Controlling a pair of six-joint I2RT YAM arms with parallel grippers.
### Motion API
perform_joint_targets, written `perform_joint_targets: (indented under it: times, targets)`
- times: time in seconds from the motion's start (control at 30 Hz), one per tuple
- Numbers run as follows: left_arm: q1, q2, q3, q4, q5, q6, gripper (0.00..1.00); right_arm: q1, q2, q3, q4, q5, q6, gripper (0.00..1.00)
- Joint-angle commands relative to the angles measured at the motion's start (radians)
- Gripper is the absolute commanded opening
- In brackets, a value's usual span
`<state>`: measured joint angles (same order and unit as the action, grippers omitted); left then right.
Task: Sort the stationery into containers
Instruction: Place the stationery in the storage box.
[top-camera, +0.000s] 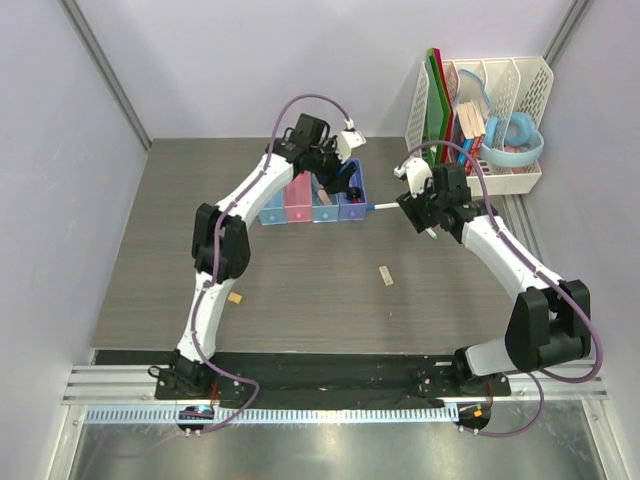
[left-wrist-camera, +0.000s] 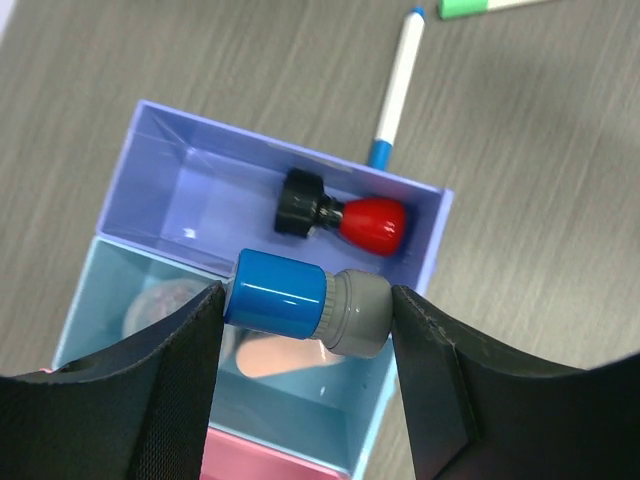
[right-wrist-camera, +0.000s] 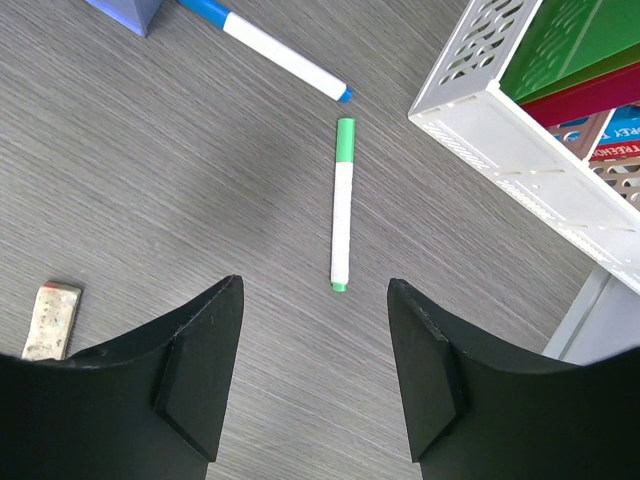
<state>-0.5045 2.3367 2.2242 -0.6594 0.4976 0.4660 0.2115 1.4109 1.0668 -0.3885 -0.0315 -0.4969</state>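
My left gripper (left-wrist-camera: 307, 300) is shut on the blue-capped cylinder (left-wrist-camera: 300, 300), gripping it end to end by its blue cap and grey body. It hangs over the seam between the violet-blue bin (left-wrist-camera: 160, 160) and the light-blue bin (left-wrist-camera: 300, 415) of the containers (top-camera: 312, 203). The red-black piece (left-wrist-camera: 345, 217) lies in the violet-blue bin, and a beige eraser (left-wrist-camera: 275, 357) in the light-blue one. My right gripper (right-wrist-camera: 315, 300) is open above the bare table, just short of a green-capped white pen (right-wrist-camera: 342, 205). A blue-capped white pen (right-wrist-camera: 275, 52) lies beyond it.
Another beige eraser (top-camera: 384, 275) lies mid-table, also seen as the eraser (right-wrist-camera: 52, 320) left of my right fingers. A tiny yellow piece (top-camera: 236, 297) sits by the left arm. The white file rack (top-camera: 490, 110) with books, green boards and a light-blue ring (top-camera: 515, 140) stands back right.
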Motion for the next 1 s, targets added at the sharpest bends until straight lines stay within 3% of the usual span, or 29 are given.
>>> perform_joint_targets:
  times: [0.0,0.43,0.8,0.97]
  targets:
    - [-0.003,0.022,0.051,0.099,-0.013,-0.018,0.64,-0.004,-0.047,0.001,0.037,0.015,0.009,0.64]
    - [-0.035,0.118,0.071,0.147,-0.068,-0.004,0.67,-0.006,-0.072,-0.011,0.037,-0.001,0.017,0.64]
    - [-0.048,0.136,0.06,0.147,-0.091,-0.003,0.83,-0.008,-0.093,-0.024,0.04,-0.007,0.021,0.64]
    - [-0.049,0.118,0.042,0.179,-0.109,-0.024,0.85,-0.009,-0.092,-0.027,0.043,-0.013,0.021,0.64]
